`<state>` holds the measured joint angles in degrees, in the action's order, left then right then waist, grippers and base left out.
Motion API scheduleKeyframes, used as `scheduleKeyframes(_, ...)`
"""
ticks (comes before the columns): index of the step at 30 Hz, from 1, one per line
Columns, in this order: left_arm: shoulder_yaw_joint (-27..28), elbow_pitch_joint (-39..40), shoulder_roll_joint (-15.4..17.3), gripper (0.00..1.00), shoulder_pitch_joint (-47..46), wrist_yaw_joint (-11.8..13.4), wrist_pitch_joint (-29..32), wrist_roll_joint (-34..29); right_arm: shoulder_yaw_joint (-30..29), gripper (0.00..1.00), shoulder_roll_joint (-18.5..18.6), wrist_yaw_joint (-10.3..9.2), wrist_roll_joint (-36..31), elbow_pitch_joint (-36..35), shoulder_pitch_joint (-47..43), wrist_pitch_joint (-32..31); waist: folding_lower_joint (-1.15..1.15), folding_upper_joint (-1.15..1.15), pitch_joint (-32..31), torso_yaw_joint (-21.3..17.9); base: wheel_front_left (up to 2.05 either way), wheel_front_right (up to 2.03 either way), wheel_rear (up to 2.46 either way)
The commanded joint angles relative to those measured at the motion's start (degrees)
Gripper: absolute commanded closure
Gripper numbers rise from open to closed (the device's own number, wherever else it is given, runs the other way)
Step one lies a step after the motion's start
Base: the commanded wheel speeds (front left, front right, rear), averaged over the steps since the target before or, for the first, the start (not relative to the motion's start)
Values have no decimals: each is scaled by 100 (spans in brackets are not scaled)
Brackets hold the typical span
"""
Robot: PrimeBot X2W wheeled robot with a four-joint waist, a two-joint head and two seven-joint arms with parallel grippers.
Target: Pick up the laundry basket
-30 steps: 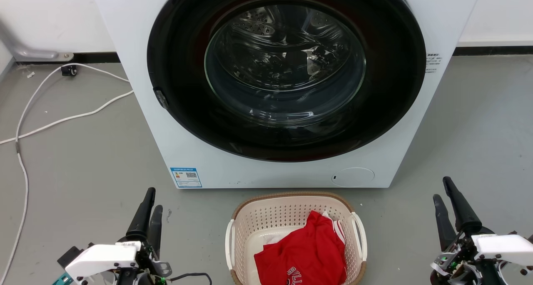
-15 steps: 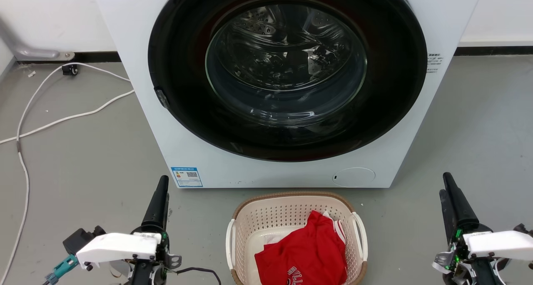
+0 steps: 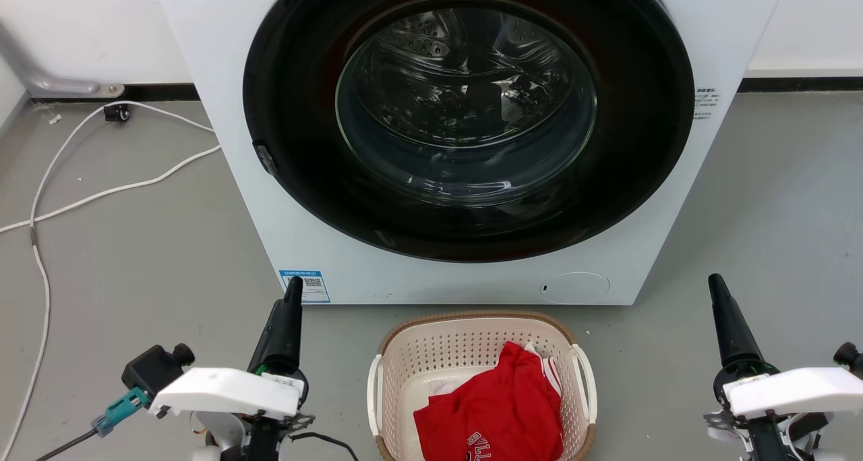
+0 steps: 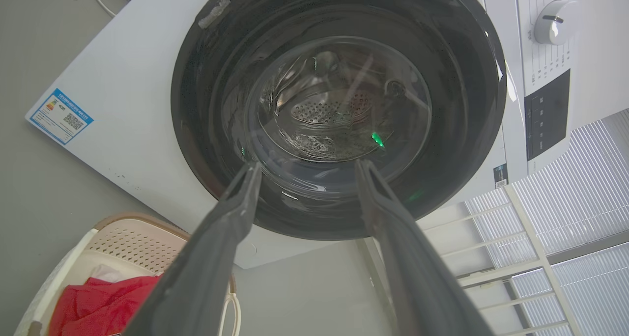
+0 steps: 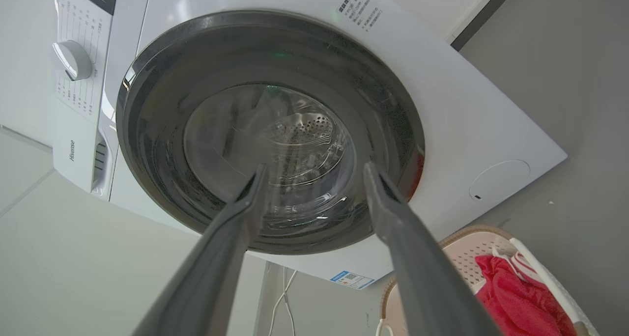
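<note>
Sitting on the floor (image 3: 135, 245) before a washing machine (image 3: 202, 43), the laundry basket (image 3: 438, 350) lies between the left hand (image 3: 292, 291) and right hand (image 3: 715, 287), both spread open, clear of it. Each should close on a white side handle (image 3: 586, 390), lifting level. The machine reads Hisense (image 5: 71, 150); its blue label (image 3: 305, 286) is illegible.

Laundry room (front-loading washing machine (image 3: 465, 144))

washing machine (image 3: 323, 265): just behind laundry basket (image 3: 438, 350) | garment (image 3: 492, 414): in basket | left gripper (image 3: 292, 288): left of basket, apart | right gripper (image 3: 715, 286): right of basket, farther | cable (image 3: 101, 193): far left, behind
</note>
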<state>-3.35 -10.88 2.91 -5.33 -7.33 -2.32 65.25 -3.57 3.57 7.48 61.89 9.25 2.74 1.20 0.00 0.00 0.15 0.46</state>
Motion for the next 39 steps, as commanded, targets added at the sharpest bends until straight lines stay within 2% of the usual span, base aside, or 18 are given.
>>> scheduleKeyframes(1, -79, 83, 17, 0, -179, 4, -70, -351, 5, 0, 9, 1, -418, -155, 44, 42, 0, 0, 0, 3, 0, 0, 0)
scheduleKeyframes(8, -311, 11, 15, 0, -226, 56, -209, -1251, 7, 0, -1, 1, -1461, -323, -21, 65, 0, 0, 3, 14, 0, 0, 0)
scheduleKeyframes(15, -515, -99, 14, 0, -279, 172, -333, -2074, 21, 0, -25, 1, -2199, -439, -84, 83, 0, 0, 4, 23, 0, 0, 0)
scheduleKeyframes(26, -768, -218, 11, 0, -341, 296, -518, -3028, 10, 0, -53, 1, -3034, -562, -172, 84, 0, 0, -8, 63, 0, 0, 0)
scheduleKeyframes(39, -943, -349, 8, 0, -402, 382, -699, -3784, 4, 0, -63, 1, -3801, -663, -242, 66, 0, 0, 3, 78, 0, 0, 0)
